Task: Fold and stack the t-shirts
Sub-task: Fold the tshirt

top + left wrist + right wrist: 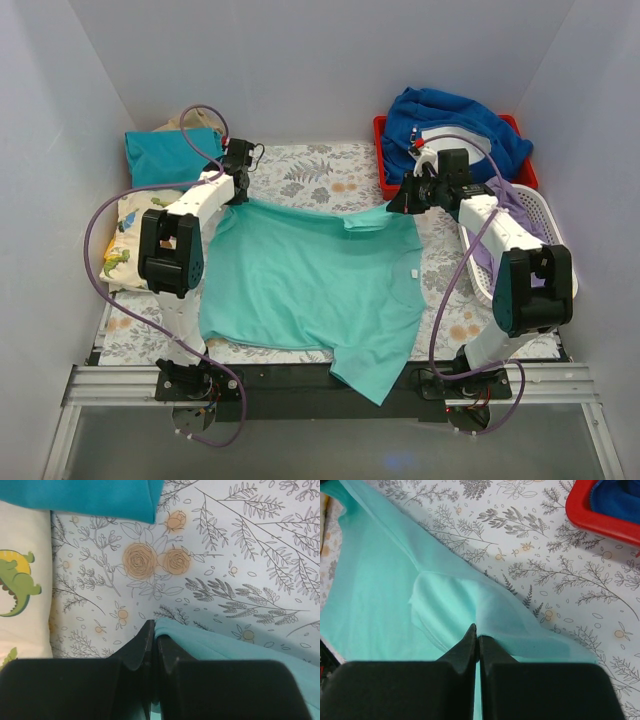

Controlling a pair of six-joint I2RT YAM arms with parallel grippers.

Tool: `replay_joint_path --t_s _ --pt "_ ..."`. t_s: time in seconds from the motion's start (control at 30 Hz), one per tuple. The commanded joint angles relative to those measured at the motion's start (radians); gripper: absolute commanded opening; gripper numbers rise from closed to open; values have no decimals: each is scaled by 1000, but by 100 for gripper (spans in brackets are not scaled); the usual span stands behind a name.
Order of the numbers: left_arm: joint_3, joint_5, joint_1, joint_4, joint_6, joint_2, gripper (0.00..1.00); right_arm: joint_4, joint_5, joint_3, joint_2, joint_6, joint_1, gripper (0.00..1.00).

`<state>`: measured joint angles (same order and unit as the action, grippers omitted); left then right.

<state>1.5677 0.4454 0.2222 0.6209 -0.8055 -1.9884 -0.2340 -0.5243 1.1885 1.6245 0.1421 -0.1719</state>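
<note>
The mint-turquoise t-shirt [310, 285] lies spread on the floral cloth, one sleeve hanging over the near edge. My left gripper [236, 192] is shut on its far left corner; the wrist view shows the fabric [235, 650] pinched in the jaws [154, 635]. My right gripper [398, 203] is shut on its far right corner, the fabric [460, 605] bunched at the jaws [477, 632]. The darker teal folded t-shirt [170, 155] lies at the far left, also in the left wrist view [85, 497]. The cream dinosaur-print t-shirt [128, 240] lies at the left edge, also in the left wrist view [22, 585].
A red bin [384, 160] at the back right holds the royal-blue fleece jacket [460, 125]. A white basket [537, 215] with purple cloth sits beside the right arm. Grey walls close in on three sides. The floral cloth [320, 170] covers the table.
</note>
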Motion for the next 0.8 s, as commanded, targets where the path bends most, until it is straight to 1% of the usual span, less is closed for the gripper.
replay_joint_path --t_s 0.0,0.13,0.27,0.33,0.47,0.57,0.6,0.67,0.77 --pt "54 95 -14 -9 39 -4 0 -91 -46 46 -28 22 6 1" --pt "49 61 -15 -10 28 -12 0 -90 -66 14 -23 51 6 1" --pt "23 56 -15 0 16 0 0 -100 -158 -48 -26 60 6 1" --pt "-3 49 -15 3 5 26 0 -108 -183 -84 -55 56 -1 1" --pt "-78 123 -15 -16 -24 80 0 -142 -163 -167 -120 42 -3 1" --pt "-109 165 -15 -9 -14 91 0 -163 -137 -225 -155 24 -5 1" --pt "-112 199 -15 -3 -21 91 0 -169 -125 -246 -161 19 -5 1" --pt "-144 242 -15 -21 -27 95 0 -182 -100 -260 -169 5 -5 1" --pt "-149 320 -14 -30 -14 94 0 -189 -94 -277 -175 -1 -5 1"
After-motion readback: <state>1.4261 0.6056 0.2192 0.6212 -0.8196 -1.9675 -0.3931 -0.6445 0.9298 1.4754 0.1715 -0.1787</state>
